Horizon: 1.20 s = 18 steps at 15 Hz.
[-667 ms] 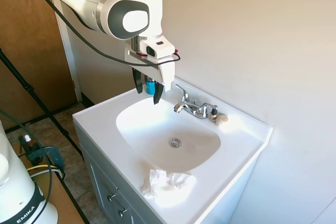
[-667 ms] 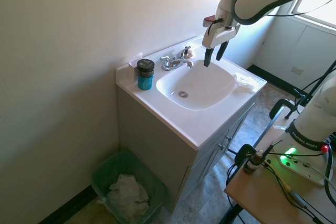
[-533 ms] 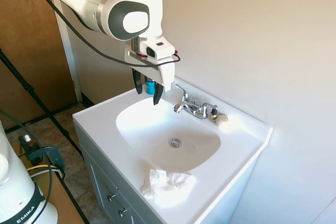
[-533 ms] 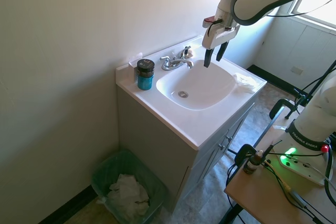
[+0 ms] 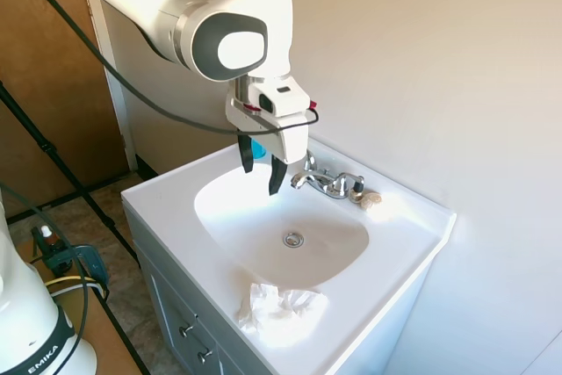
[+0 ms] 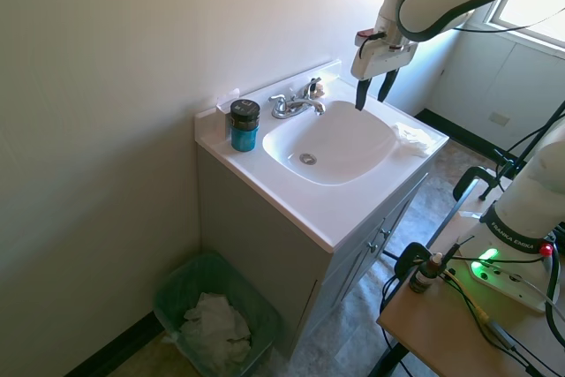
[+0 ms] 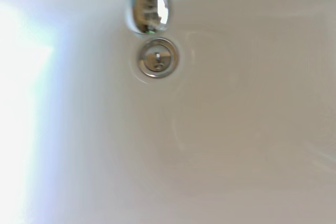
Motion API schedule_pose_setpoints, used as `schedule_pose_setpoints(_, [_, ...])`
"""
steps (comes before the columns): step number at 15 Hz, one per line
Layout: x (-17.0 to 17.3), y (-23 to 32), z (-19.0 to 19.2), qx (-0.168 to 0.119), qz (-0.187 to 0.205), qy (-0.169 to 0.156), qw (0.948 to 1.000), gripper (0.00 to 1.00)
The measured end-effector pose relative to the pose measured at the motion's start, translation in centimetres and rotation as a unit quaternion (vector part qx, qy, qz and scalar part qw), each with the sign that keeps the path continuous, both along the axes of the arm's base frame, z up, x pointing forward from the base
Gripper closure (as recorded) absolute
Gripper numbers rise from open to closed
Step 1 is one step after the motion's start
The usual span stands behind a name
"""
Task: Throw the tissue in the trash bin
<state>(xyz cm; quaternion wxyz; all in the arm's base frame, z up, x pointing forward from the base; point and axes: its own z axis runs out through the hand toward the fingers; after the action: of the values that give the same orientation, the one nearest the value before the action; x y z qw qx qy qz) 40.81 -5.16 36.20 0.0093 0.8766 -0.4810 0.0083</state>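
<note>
Pincer [image 5: 262, 168] hangs above the back of the sink basin [image 5: 263, 226], fingers pointing down and parted with nothing between them; in the second exterior view the pincer [image 6: 372, 95] shows the same open gap, close to the faucet [image 6: 296, 105]. Held against the basin as a clock face in the first exterior view, with the drain [image 5: 293, 239] at the centre, the pincer sits toward 11 o'clock and the faucet [image 5: 327, 182] toward 1 o'clock.

The tissue [image 5: 279, 308], a crumpled white wad, lies on the white surface [image 5: 399, 234] at the basin's front rim, at about 6 o'clock from the drain and well apart from the pincer. In the second exterior view the tissue [image 6: 413, 137] rests at the surface's corner, at roughly 3 o'clock from the drain [image 6: 307, 159].

A small beige lump [image 5: 370, 199] sits just beside the faucet base. A teal jar with a dark lid [image 6: 244, 124] stands on the surface at about 10 o'clock from the drain in that view. The trash bin [image 6: 177, 297], lined in green and already holding crumpled white paper [image 6: 214, 328], stands on the floor beside the vanity, below the jar's end of the surface.

The wrist view looks down into the basin, showing the chrome spout [image 7: 147, 3] and the drain [image 7: 158, 57] just beyond its tip.
</note>
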Motion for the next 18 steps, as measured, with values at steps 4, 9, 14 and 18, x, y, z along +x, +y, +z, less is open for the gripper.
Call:
schedule_pose_setpoints(4, [-3.6, -5.0, -1.9, 0.000, -0.058, 0.000, 0.9983, 0.00])
schedule_pose_setpoints(9, [-6.2, -10.5, -2.8, -0.009, -0.114, 0.006, 0.9935, 0.00])
schedule_pose_setpoints(14, [-8.6, -14.2, -4.4, -0.008, -0.133, 0.028, 0.9907, 0.00])
schedule_pose_setpoints(18, [-9.3, -15.6, -6.7, -0.004, -0.127, 0.048, 0.9907, 0.00])
